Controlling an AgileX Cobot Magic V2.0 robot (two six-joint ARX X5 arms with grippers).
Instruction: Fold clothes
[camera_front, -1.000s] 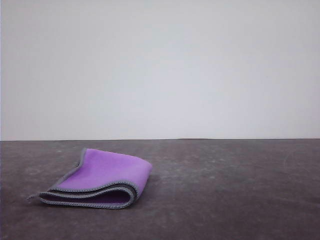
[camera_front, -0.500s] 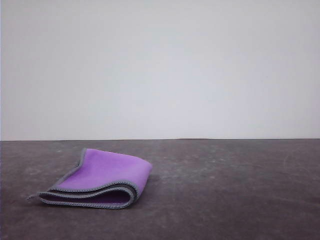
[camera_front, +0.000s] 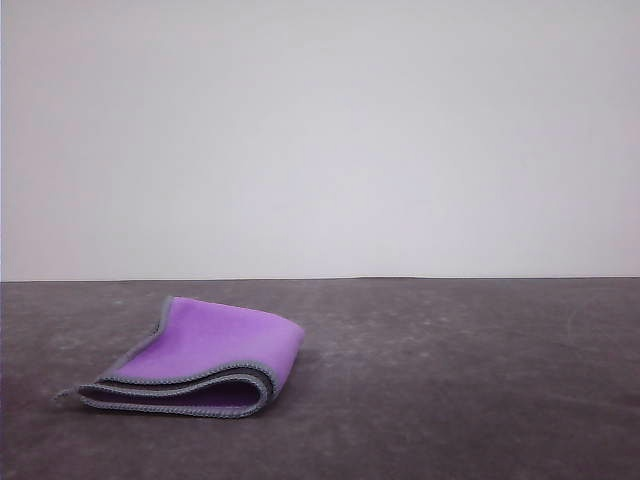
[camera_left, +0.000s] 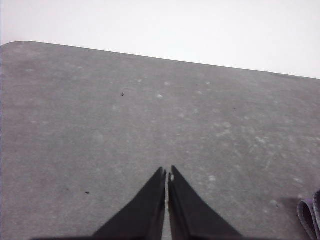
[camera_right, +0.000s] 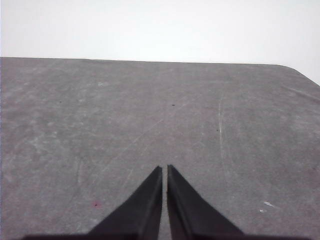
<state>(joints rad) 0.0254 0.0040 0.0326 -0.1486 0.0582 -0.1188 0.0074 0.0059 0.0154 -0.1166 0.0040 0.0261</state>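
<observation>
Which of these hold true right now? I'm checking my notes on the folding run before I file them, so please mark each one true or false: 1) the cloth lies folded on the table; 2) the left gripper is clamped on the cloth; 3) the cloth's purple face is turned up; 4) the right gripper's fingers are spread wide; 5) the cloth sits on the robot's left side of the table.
1) True: the cloth lies folded in layers on the table.
2) False: the left gripper is shut over bare table, holding nothing.
3) True: purple faces up, with grey edging along the borders.
4) False: the right gripper has its fingers closed together.
5) True: in the front view it sits on the left.
</observation>
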